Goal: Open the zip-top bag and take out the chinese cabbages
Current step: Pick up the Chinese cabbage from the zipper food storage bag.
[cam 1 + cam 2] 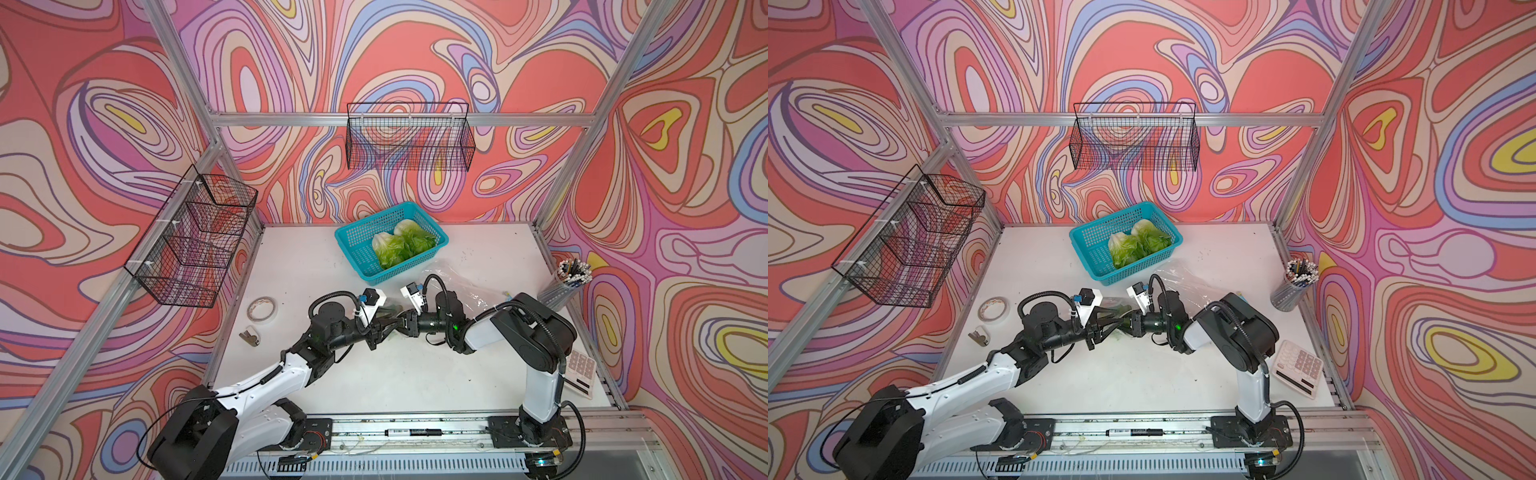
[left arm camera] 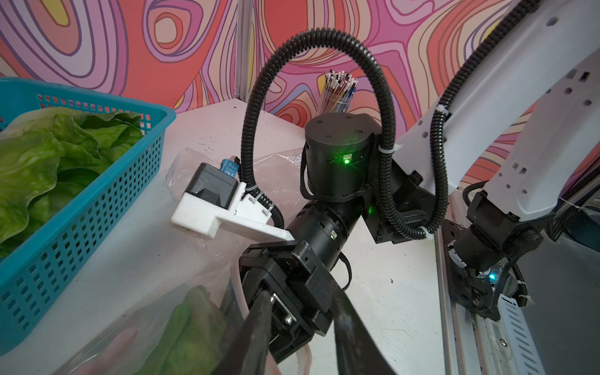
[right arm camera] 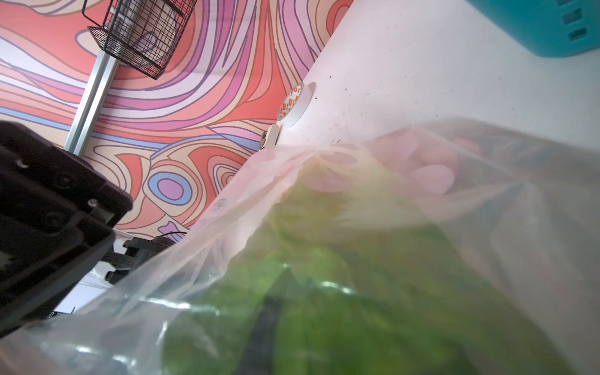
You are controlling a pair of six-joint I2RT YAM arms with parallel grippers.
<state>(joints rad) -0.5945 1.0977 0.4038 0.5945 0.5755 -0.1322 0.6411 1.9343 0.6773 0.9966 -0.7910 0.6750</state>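
— In a top view, two chinese cabbages point(image 1: 403, 245) lie in the teal basket point(image 1: 372, 220), beyond your left gripper point(image 1: 384, 328) and right gripper point(image 1: 402, 322). Which step?

— The last head, I'd say. Left wrist: left jaws parted, third cabbage point(image 2: 191, 324) bagged just beside them. Right wrist: the zip-top bag point(image 3: 487, 227) veils much of the view, so I cannot tell your right grip. Next, draw it out.

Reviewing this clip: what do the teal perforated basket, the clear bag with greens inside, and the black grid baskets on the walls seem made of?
Teal perforated basket: moulded plastic, semi-matte; uniform colour, regular slots.
Clear zip-top bag: thin glossy plastic film; wrinkles, glare, green cabbage leaves show through.
Black grid baskets, back and side: probably coated metal wire, matte; thin straight rigid strands.
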